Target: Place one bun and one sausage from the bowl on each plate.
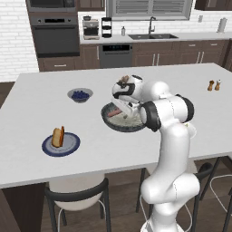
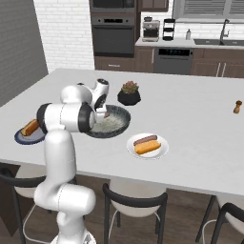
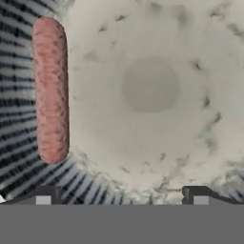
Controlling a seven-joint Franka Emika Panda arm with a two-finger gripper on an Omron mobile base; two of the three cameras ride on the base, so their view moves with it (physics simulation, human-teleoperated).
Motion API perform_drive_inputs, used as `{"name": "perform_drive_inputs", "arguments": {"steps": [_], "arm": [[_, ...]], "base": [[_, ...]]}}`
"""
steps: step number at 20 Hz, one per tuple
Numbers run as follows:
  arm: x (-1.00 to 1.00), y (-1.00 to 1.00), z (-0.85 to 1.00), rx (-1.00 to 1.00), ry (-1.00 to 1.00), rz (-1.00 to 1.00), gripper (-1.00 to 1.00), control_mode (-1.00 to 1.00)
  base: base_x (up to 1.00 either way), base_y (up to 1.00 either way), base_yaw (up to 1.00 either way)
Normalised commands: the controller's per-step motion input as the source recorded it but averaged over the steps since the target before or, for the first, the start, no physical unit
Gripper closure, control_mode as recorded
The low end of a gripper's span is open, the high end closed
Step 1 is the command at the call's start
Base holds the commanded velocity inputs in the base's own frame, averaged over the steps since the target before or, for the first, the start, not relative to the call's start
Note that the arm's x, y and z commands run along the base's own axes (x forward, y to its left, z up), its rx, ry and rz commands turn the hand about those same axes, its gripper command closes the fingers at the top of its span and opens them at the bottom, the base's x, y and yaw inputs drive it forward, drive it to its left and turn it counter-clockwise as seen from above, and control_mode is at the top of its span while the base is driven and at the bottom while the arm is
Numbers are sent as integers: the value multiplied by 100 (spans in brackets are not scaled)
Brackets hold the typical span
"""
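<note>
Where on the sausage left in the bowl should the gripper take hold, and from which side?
Grip the sausage at mid-length, coming straight down, jaws across its narrow width. It lies flat on the bowl's sloped ribbed wall, so its long sides are free. The open gripper sits off to one side.

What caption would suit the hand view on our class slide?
Open gripper poised over the speckled bowl, one sausage lying on its ribbed inner wall.

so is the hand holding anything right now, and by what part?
Nothing held. The hand is open above the bowl; the sausage lies off to one side, untouched.
</note>
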Motion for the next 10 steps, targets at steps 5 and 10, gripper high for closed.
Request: {"name": "perform_drive_inputs", "arguments": {"steps": [5, 10], "arm": [[44, 2, -1, 7, -7, 0, -100, -100], [43, 1, -14, 2, -5, 0, -100, -100]], "base": [[0, 0, 0], [0, 0, 0]]}}
